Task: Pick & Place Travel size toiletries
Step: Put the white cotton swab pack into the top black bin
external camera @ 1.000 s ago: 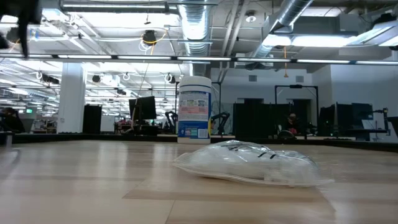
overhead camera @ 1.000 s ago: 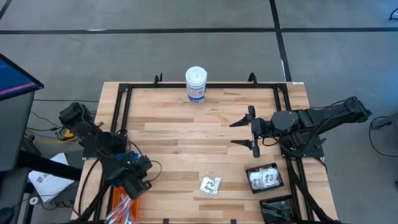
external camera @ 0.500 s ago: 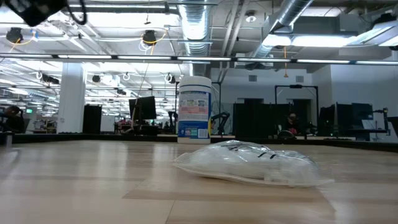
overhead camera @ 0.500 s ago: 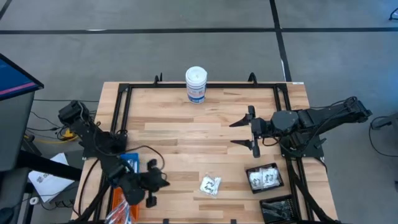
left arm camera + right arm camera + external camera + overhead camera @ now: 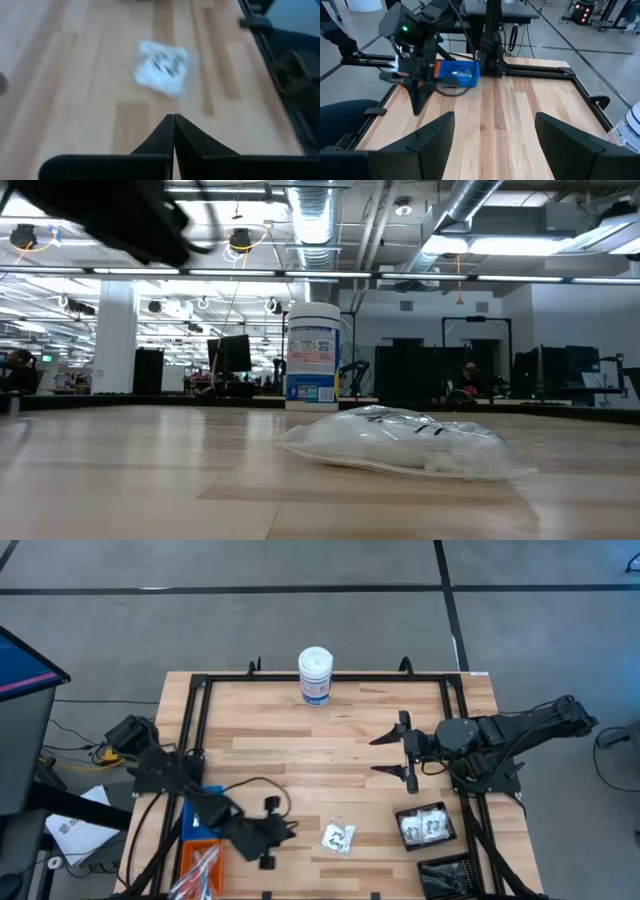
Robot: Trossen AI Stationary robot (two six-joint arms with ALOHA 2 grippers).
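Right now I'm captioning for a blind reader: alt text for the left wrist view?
The left end effector, fingers shut into a point, is aimed at a clear crinkly packet with white contents lying on the bare wooden table; black frame rails run along one edge.

We see one clear crinkly packet (image 5: 338, 837) lying flat on the wooden table, near its front edge and about midway across. It is see-through plastic with white contents and small dark markings; from table height (image 5: 400, 442) it shows as a low, rumpled mound resting on the wood, and from the left wrist (image 5: 162, 72) as a pale blurred patch. More packets (image 5: 424, 826) of the same white-filled kind lie together in a black bin to its right. Slim black pieces (image 5: 445, 876) fill the next black bin, at the front right corner. Thin white-and-red sticks (image 5: 200, 870) lie in an orange bin at the front left.
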